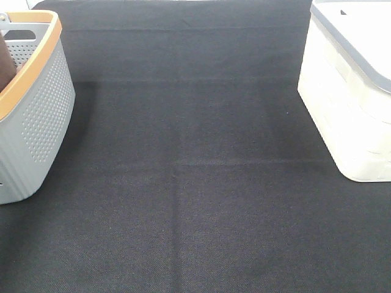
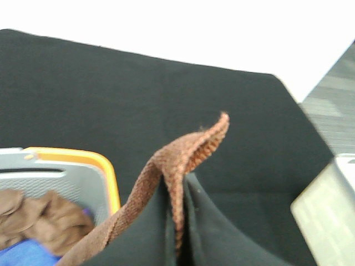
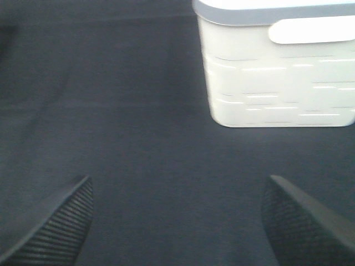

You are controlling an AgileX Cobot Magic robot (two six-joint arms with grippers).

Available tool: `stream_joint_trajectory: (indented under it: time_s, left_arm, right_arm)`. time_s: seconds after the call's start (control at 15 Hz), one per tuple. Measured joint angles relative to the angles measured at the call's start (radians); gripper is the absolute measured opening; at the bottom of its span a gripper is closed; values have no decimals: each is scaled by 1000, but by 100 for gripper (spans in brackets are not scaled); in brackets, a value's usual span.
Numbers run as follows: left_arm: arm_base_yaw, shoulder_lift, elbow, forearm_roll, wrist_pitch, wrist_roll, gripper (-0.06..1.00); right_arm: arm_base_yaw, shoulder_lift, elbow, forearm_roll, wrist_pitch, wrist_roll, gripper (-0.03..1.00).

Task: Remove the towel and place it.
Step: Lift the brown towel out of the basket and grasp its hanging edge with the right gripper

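Note:
In the left wrist view my left gripper [image 2: 176, 235] is shut on the rust-brown towel [image 2: 183, 160]. A folded edge of the towel stands up between the two dark fingers, and the rest trails down towards the grey basket with the orange rim [image 2: 102, 177]. The towel is lifted above the basket. My right gripper [image 3: 177, 227] is open and empty, well above the black cloth, with the white basket [image 3: 277, 72] ahead of it. Neither gripper shows in the exterior high view.
The grey basket [image 1: 36, 104] stands at the table's left and holds a darker brown bunched item [image 2: 50, 219] and something blue [image 2: 28, 255]. The white basket [image 1: 354, 91] stands at the right. Black cloth [image 1: 195, 183] covers the table between them.

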Motion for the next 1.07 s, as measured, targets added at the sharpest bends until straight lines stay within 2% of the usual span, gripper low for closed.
stream_joint_trajectory:
  time_s: [0.2,0.4,0.6,0.67,0.93,1.07]
  left_arm:
    - [0,-3,0,-163,-22,71,0]
    - [-27,-3,0,-254,-33,134,0]
    - [-152,-3,0,-265,-76,174,0]
    - [-152,-3,0,-265,-76,174,0]
    - [-350,37,0,-262,-147,205,0]
    - [-430,85,0,-240,-172,206,0]
  right_arm:
    - [0,112,0,160,-25,-14,78]
    - [0,161,0,299,-53,-131,78]
    - [0,166,-23,349,-63,-195,78]
    - [0,166,-23,349,-63,-195,78]
    - [0,270,-101,355,-67,-241,78]
    - [27,374,-161,355,-69,-297,78]
